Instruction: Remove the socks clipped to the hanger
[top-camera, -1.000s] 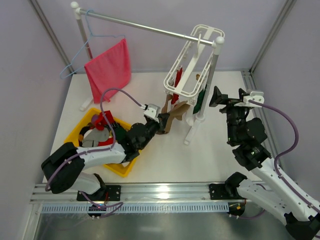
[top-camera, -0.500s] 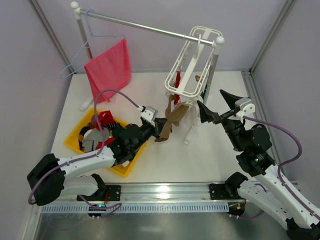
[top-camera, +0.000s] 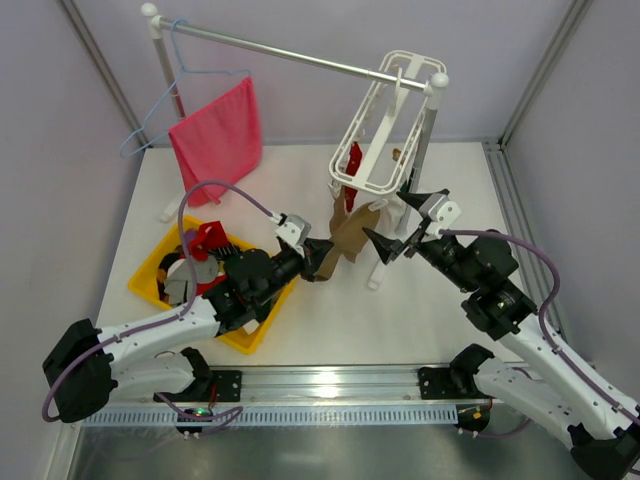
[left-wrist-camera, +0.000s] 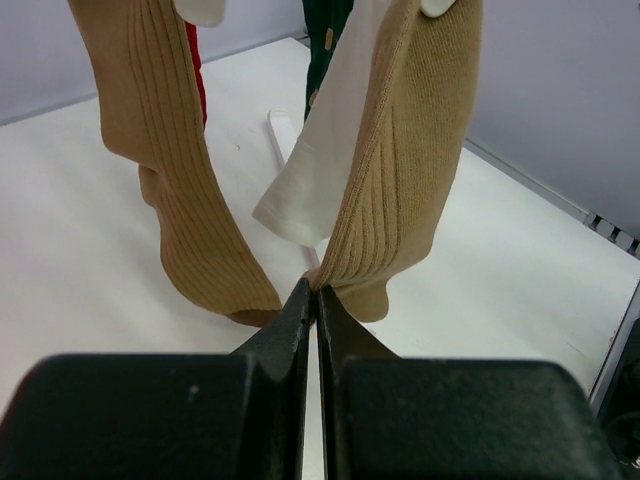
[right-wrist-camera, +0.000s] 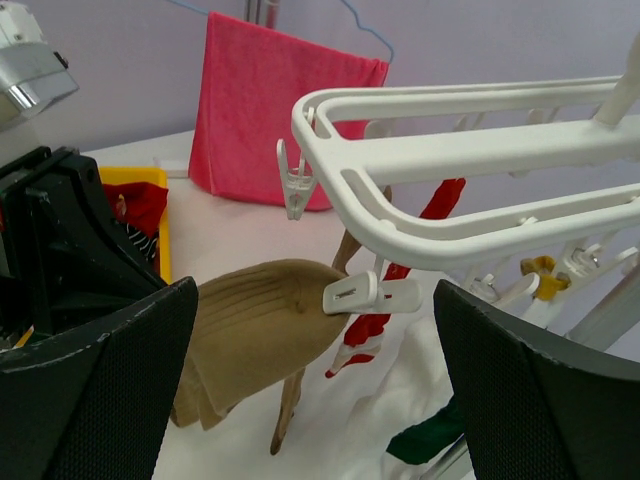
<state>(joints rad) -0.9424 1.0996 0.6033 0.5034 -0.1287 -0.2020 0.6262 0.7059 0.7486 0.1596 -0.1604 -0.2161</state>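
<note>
I'm partway through freeing 1 tan sock (left-wrist-camera: 395, 170). My left hand (left-wrist-camera: 316, 300) is pinched shut on its toe, drawing it sideways from the hanger (top-camera: 372, 185). My right hand (top-camera: 388, 212), jaws wide and empty, has swung in from the right beside the clip (right-wrist-camera: 365, 293). Next, I judge, it must press that clip open.
</note>
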